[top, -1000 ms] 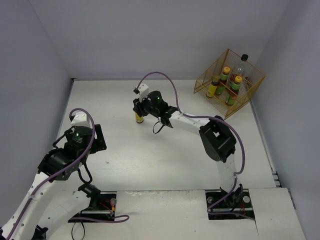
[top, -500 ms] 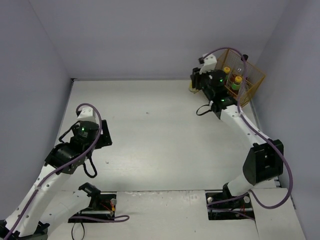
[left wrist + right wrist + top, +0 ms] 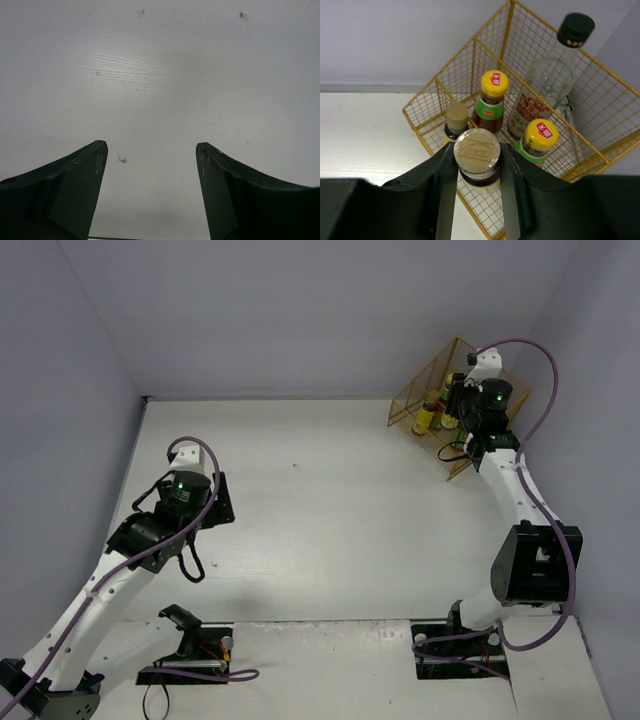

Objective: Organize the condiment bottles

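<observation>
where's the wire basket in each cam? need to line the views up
Top external: basket at upper right, in the far corner of the table.
Left wrist: not in it; only bare table between the fingers.
Right wrist: basket fills the centre and right, bottles standing inside.
Shared landmark: the short bottle standing in the basket's left corner, tan-capped in the right wrist view.

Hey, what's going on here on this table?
The right arm's fingers are shut on a short brown bottle, holding it over the yellow wire basket in the far right corner. Four other bottles already stand inside it. The left arm's fingers are open and empty above the table.
</observation>
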Robot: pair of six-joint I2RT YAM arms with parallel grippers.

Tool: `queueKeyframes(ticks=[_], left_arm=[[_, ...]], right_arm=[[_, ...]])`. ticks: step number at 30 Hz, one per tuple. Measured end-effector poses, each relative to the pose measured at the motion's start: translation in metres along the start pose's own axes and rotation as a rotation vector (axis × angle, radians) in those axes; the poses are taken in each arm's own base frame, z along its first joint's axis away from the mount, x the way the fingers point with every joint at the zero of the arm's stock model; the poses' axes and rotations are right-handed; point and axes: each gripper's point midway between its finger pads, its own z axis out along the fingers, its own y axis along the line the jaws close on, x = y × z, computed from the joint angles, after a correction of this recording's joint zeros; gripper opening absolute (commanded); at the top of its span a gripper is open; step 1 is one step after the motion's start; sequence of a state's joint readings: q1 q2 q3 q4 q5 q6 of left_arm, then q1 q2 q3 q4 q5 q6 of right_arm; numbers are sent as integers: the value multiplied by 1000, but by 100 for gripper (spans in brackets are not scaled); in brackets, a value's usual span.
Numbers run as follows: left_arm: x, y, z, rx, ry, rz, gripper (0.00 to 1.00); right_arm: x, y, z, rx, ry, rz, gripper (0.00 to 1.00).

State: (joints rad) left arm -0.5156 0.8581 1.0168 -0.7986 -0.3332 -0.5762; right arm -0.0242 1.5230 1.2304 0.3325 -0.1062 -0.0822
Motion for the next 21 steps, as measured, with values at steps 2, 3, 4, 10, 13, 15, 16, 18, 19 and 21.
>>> queueKeyframes(ticks=[2,3,4,10,13,15,16,18,19,21], left_arm=[[0,-1,1,1,0,0,71],[-1,-1,2,1,0,0,71],[-1,-2,2,1,0,-1,71],[0,-4,6,-1,10,3,71],[0,-4,7,-1,11,4,71],[0,-4,7,-1,11,4,71],[0,-4,7,-1,10,4,71],[0,-4,7,-1,10,4,71],[0,-4,7,-1,10,4,71],[0,-4,7,-1,10,4,71]], right_arm=[[8,-9,3,14,15,6,0],[13,-12,5,18,24,9,0],[18,-14,7,19,34,11,0],[72,-12,15,3,132,38,0],[98,-9,18,-5,182,51,1],[108,-8,19,-5,197,54,7],[109,-8,20,-5,189,55,11],[108,-8,22,-4,182,61,23],[108,-8,23,-2,178,63,27],[108,-8,26,-1,169,69,35]])
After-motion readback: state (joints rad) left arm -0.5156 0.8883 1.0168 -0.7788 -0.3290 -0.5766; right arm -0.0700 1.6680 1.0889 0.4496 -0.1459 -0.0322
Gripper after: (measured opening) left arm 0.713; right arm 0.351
